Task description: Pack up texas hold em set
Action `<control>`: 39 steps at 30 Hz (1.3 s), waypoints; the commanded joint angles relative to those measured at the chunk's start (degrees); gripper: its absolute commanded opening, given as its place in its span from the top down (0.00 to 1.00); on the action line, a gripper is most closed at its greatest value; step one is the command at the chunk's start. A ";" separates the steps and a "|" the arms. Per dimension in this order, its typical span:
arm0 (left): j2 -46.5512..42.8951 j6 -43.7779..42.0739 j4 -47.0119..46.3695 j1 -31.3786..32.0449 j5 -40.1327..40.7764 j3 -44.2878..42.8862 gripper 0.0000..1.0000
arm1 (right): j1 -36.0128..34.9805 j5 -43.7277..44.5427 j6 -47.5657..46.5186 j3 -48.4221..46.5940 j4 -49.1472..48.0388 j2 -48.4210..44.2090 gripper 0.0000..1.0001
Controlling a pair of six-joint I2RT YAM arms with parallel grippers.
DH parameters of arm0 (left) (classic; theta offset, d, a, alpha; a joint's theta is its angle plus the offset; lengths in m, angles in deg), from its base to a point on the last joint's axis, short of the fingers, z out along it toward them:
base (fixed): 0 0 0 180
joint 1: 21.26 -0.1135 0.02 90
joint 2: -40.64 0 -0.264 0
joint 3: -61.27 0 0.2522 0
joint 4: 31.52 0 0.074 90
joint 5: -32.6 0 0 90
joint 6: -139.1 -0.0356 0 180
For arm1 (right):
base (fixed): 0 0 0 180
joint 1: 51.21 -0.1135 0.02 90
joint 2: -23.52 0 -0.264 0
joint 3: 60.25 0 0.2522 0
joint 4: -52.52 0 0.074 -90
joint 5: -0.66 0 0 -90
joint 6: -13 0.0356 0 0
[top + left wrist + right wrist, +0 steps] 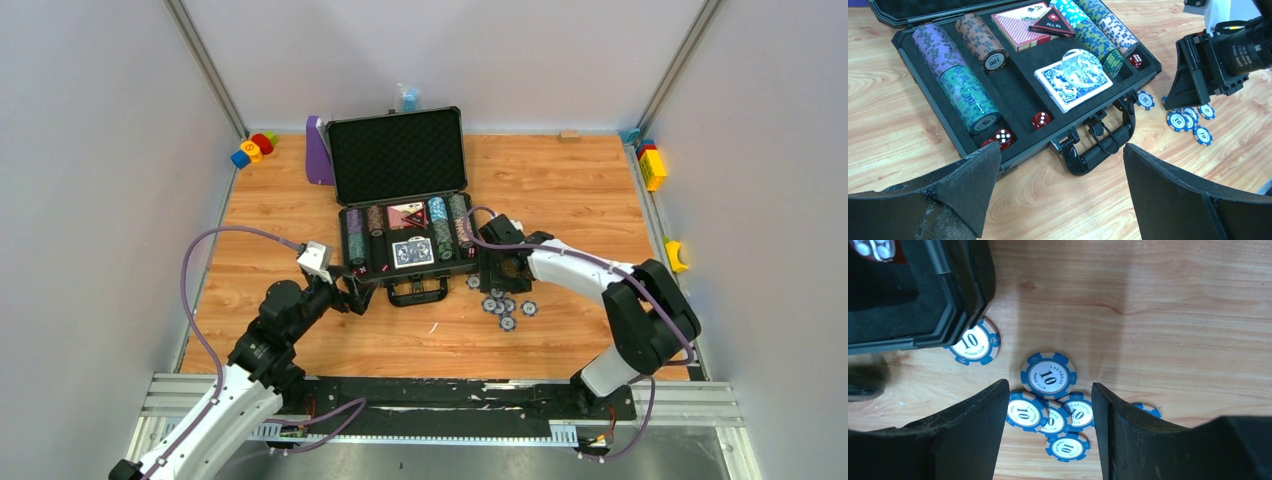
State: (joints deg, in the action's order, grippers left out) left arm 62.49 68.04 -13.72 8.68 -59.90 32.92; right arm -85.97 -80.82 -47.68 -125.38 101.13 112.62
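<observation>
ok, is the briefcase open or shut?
Open. The briefcase lid stands upright, foam showing; chip stacks and the blue card deck lie exposed inside.

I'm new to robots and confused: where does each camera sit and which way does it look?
Top: above and behind, looking down on the open briefcase and both arms.
Left wrist: faces the briefcase's handle side; left pincer frames it.
Right wrist: looks down on blue 10 chips; right pincer frames them.
Shared: those chips.

The right tool (pixel 1049 387) stands open over loose blue-and-white chips (pixel 1048 375) on the counter (pixel 1158 315). Another chip (pixel 973 342) lies at the briefcase (pixel 908 315) corner.
</observation>
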 commanded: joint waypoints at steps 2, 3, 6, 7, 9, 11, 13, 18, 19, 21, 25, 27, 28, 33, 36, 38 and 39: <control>-0.53 -0.57 -1.29 0.01 0.17 -0.32 0.00 | 0.29 0.57 1.50 -0.70 -1.48 2.68 0.39; -0.55 -0.57 -1.25 0.03 0.11 -0.34 0.00 | 0.44 0.15 1.67 -0.74 -1.52 3.20 0.39; -0.62 -0.58 -1.20 0.03 0.09 -0.28 0.00 | 1.26 -1.79 2.21 -0.97 -1.54 4.72 0.40; -0.60 -0.57 -1.25 -0.03 0.16 -0.29 0.00 | 1.58 -2.09 2.28 -1.10 -1.54 5.29 0.41; -0.73 -0.57 -1.18 -0.01 0.11 -0.33 0.00 | 1.92 -2.21 2.17 -1.50 -1.46 6.18 0.43; -0.78 -0.57 -1.15 0.03 0.15 -0.29 0.00 | 2.06 -2.56 1.98 -1.89 -1.13 6.79 0.47; -0.88 -0.57 -1.07 0.04 0.16 -0.30 0.00 | 2.07 -2.85 1.88 -2.02 -0.94 6.99 0.51; -1.16 -0.57 -0.98 0.03 0.21 -0.35 0.00 | 2.09 -3.08 1.49 -2.33 0.24 6.30 0.61; -1.13 -0.57 -0.92 0.03 0.17 -0.24 0.00 | 1.99 -2.84 1.45 -2.63 0.81 6.14 0.62; -1.18 -0.57 -0.98 0.04 0.17 -0.24 0.00 | 1.97 -2.19 1.25 -3.11 1.61 5.35 0.63; -1.17 -0.55 -0.90 0.01 0.14 -0.22 0.00 | 1.98 -1.75 1.11 -4.53 3.39 2.69 0.63; -1.17 -0.49 -0.91 0.03 0.19 -0.30 0.00 | 2.02 -1.67 0.95 -5.35 4.12 1.08 0.63; -1.14 -0.49 -0.93 0.04 0.16 -0.25 0.00 | 1.99 -1.66 0.87 -5.84 4.52 0.13 0.64; -1.17 -0.50 -1.03 0.00 0.19 -0.24 0.00 | 1.98 -1.63 0.41 -7.02 5.31 -2.81 0.65; -1.10 -0.48 -1.18 -0.04 0.16 -0.21 0.00 | 1.98 -1.74 0.21 -7.15 5.32 -3.90 0.65; -0.99 -0.47 -1.39 -0.04 0.04 -0.21 0.00 | 1.69 -2.46 -0.01 -7.38 5.05 -4.46 0.66; -0.72 -0.48 -1.44 0.02 -0.05 -0.24 0.00 | 1.41 -2.79 -0.30 -7.61 4.79 -4.63 0.66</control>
State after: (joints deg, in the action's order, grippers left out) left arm 61.70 68.04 -13.68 8.68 -59.90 32.92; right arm -83.90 -82.48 -47.13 -130.87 106.29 110.12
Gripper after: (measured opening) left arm 0.998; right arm 0.418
